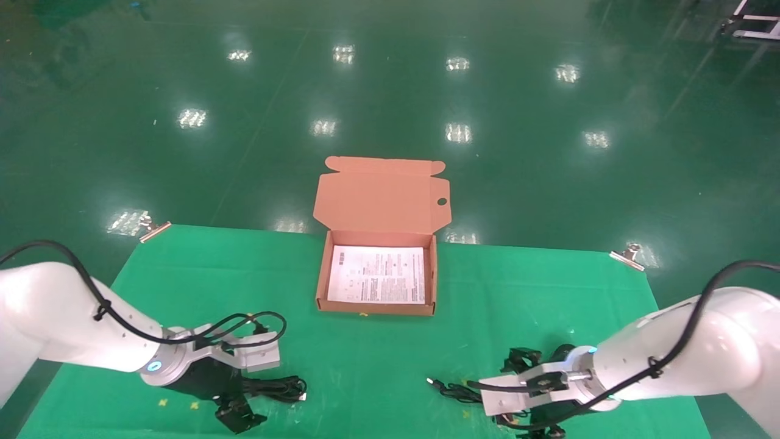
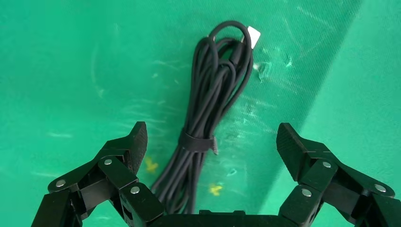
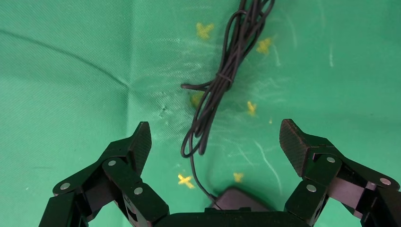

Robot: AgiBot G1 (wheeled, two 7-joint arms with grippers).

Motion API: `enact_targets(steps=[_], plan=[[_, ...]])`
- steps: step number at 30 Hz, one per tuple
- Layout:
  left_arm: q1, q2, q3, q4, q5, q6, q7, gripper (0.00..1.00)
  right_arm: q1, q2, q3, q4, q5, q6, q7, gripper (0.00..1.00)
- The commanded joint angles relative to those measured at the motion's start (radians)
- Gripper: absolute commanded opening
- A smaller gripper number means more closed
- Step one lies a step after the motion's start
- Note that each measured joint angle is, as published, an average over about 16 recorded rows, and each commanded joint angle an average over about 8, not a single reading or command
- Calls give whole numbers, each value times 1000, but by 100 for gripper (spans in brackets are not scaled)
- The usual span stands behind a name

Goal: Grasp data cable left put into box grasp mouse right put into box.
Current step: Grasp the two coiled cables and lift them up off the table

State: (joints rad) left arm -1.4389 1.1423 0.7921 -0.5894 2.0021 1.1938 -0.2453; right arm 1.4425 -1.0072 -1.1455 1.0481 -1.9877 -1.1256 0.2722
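From the head camera, the box [image 1: 376, 277] sits open at the far middle of the green table cloth [image 1: 487, 317], its flap lid standing up behind it and a printed white sheet [image 1: 376, 274] lying flat inside. The left gripper [image 1: 237, 410] is low over the near left part of the cloth, right above the data cable [image 1: 281, 387], whose bundle sticks out toward the right from under it. The right gripper [image 1: 529, 427] is low over the near right part, with the mouse's thin cord [image 1: 454, 390] trailing leftward on the cloth to a small plug end. The mouse itself seems mostly hidden under that wrist here, so its exact spot is hard to fix from this view.

In the left wrist camera, the left gripper [image 2: 211, 142] has its fingers spread wide, one on each side of the data cable [image 2: 208, 113]. The cable lies on the cloth as a long narrow bundle cinched by a black strap, its pale plug at the end away from the gripper. The fingertips [image 2: 138, 137] do not touch it.

In the right wrist camera, the right gripper [image 3: 215, 137] is also spread wide over the cloth. The mouse [image 3: 239, 198] shows only as a dark edge just by the gripper's base, between the fingers, and its cord [image 3: 222, 75] runs away from it in a loose tied loop.
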Motion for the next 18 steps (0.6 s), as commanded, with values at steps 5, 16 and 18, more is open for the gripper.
enact_targets(steps=[5,16,18], plan=[[-22,19,-5,99,-10,-15,43,100,-11,-32,-5,-75,-13,46,-43,100],[-45,37,-11,192,-22,-26,99,0,-23,-61,-4,-154,-21,100,-59,0],[-45,37,-11,190,-22,-27,98,0,-23,-61,-3,-154,-21,100,-59,0]])
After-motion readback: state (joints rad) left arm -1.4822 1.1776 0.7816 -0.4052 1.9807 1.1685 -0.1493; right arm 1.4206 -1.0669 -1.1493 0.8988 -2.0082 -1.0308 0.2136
